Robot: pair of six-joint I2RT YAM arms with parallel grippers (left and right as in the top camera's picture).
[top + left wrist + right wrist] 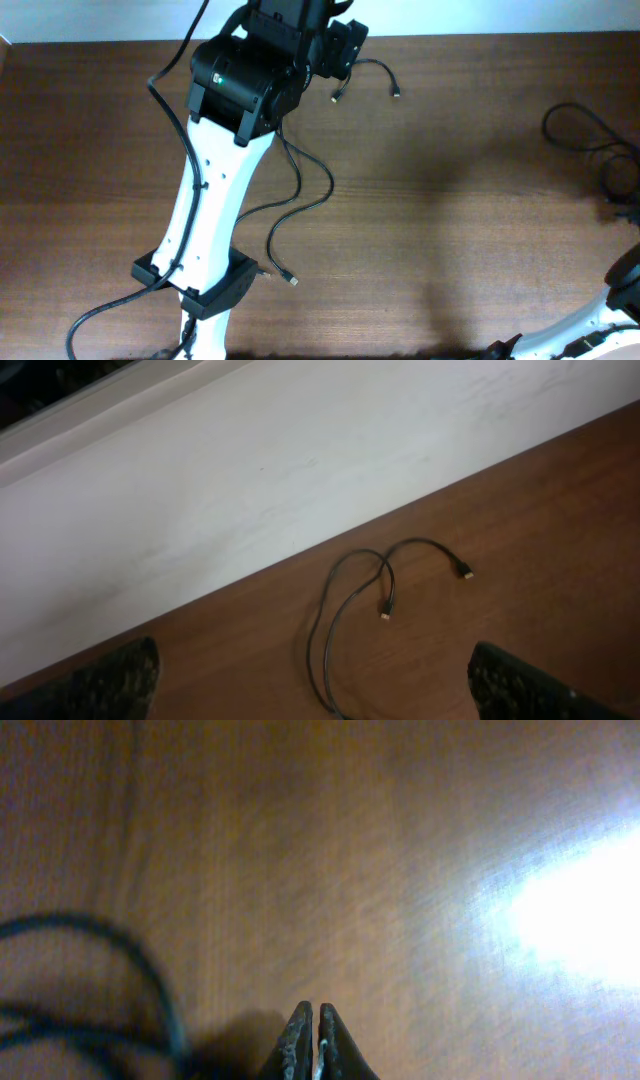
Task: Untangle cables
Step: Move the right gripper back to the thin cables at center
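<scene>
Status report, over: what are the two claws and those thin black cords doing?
Left gripper open, empty, over two plug ends. Right gripper shut, holding nothing. Cables loose on table, untouched; nothing blocking.

1. Overhead: even, moderate light, with faint soft shadows across the middle of the table [470, 120].
2. Left wrist: dim and slightly grainy, blurred at the near corners.
3. Right wrist: bright glare at right; cables [140, 965] at left are out of focus.

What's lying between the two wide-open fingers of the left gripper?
Two strands of thin black cable on the wooden table, seen in the left wrist view.
</scene>
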